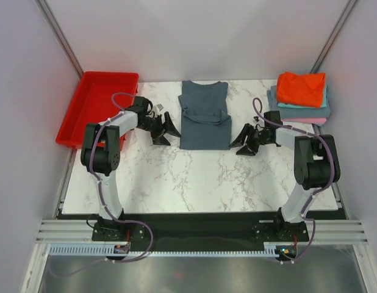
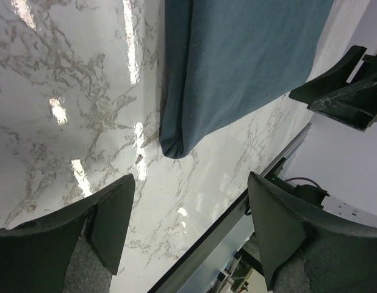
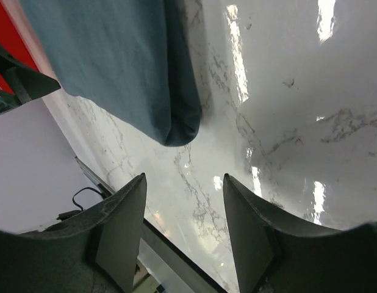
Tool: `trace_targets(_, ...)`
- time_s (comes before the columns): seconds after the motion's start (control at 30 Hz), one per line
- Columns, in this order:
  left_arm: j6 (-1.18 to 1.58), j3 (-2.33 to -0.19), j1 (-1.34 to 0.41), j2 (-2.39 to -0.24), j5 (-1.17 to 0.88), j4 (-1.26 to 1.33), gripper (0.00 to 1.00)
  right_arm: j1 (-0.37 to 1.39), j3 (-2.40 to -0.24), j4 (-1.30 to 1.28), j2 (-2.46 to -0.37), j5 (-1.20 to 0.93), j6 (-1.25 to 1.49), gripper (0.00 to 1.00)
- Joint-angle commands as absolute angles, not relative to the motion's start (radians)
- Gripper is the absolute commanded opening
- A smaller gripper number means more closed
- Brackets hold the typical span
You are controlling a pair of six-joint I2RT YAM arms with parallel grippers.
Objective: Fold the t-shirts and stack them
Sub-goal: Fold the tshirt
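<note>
A slate blue-grey t-shirt lies partly folded into a long strip at the table's back middle, sleeves folded in. Its near left corner shows in the left wrist view and its near right corner in the right wrist view. My left gripper is open and empty, low over the table just left of the shirt's near end. My right gripper is open and empty just right of that end. A stack of folded shirts, orange-red on top, then teal, grey-blue and pink, sits at the back right.
A red plastic tray stands on the table's back left corner, over its left edge. The marble table ends at a black rail in front of the arm bases. Grey walls close the back and sides.
</note>
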State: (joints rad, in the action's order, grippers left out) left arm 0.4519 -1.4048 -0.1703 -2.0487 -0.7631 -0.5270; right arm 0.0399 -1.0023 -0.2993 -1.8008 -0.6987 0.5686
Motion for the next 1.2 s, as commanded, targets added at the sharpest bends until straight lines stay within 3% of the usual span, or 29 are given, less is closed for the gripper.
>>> trace_targets(0.0,0.480,-1.399,-0.184,-2.032,-0.813,-0.505,0.81,0.049,-1.012,-0.227,-1.827,-0.746,0.617,0.61)
trace_targets(0.57,0.535,-1.476,-0.265,-2.236,-0.853,-0.417,0.80,0.083,-1.081,-0.170,-1.968,-0.726,0.626,0.59)
trace_targets(0.77,0.538,-1.474,-0.278,-2.240,-0.844,-0.422,0.76,0.080,-1.103,-0.170,-1.986,-0.709,0.617,0.57)
trace_targets(0.83,0.534,-1.468,-0.278,-2.230,-0.836,-0.428,0.70,0.080,-1.103,-0.170,-1.988,-0.703,0.612,0.53)
trace_targets(0.93,0.531,-1.457,-0.278,-2.214,-0.825,-0.440,0.60,0.078,-1.103,-0.169,-1.985,-0.703,0.604,0.33)
trace_targets(1.0,0.534,-1.445,-0.278,-2.204,-0.825,-0.440,0.54,0.075,-1.103,-0.166,-1.979,-0.703,0.598,0.28)
trace_targets(1.17,0.534,-1.427,-0.282,-2.174,-0.825,-0.440,0.54,0.064,-1.097,-0.153,-1.947,-0.703,0.592,0.08)
